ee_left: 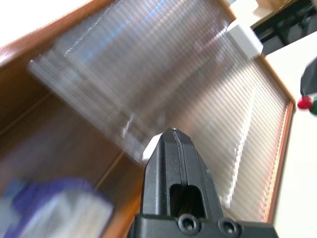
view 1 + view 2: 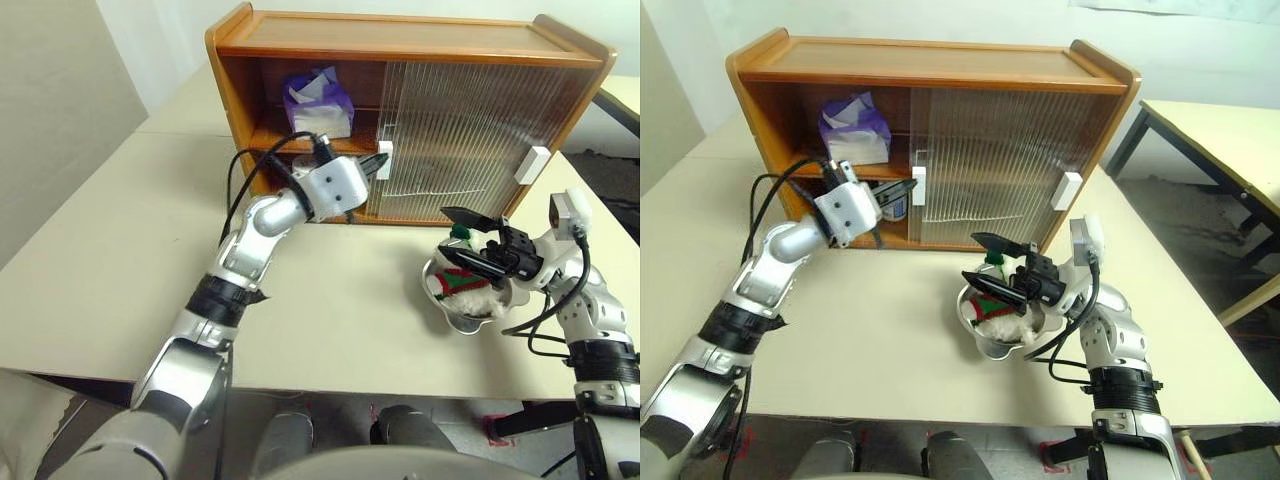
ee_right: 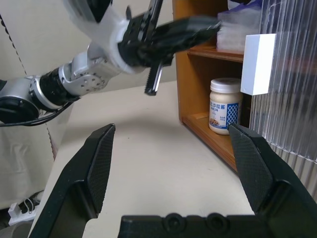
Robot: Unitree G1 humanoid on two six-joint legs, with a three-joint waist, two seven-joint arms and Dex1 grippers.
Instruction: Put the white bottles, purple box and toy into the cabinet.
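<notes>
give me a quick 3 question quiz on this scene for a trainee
1. True or false: the purple box sits on the cabinet's upper shelf.
2. Where is the toy? A) in the metal bowl B) on the lower shelf C) in the left gripper
3. Which gripper is open?

Key: 1 true. 2 A. 3 the right gripper; the left is shut, holding nothing.

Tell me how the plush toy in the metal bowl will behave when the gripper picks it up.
The toy looks soft and knitted, so it will probably squash and flop. Likely light. The shiny bowl beneath may slide or tip if nudged.
</notes>
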